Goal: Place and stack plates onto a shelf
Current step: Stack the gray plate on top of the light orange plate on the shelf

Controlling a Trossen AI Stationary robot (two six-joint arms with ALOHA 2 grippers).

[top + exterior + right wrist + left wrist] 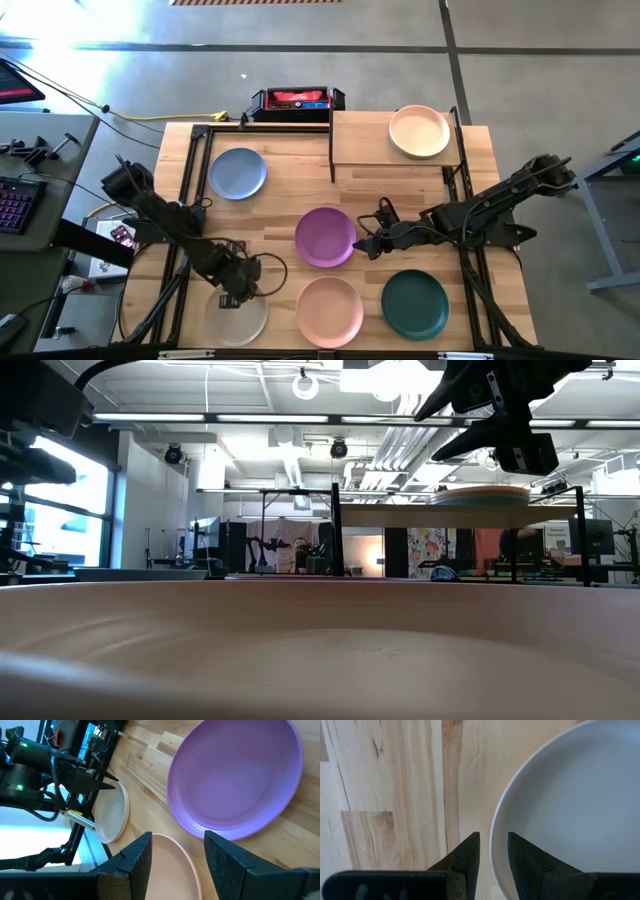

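A pale plate (240, 320) lies flat on the table at the near left. My left gripper (237, 293) points down over its far rim. It is open, with one finger outside the rim (492, 847) and one over the plate's inside (570, 800). My right gripper (362, 240) hangs open just right of the purple plate (325, 237), holding nothing; its wrist view shows the purple plate (235, 775) ahead of it. A cream plate (419, 132) rests on the light-wood shelf (365, 140) at the far right.
A blue plate (237, 173) lies at the far left, a pink plate (330, 310) at the near middle and a dark teal plate (415, 303) at the near right. A red-and-black box (297, 100) stands behind the table. The shelf's left half is bare.
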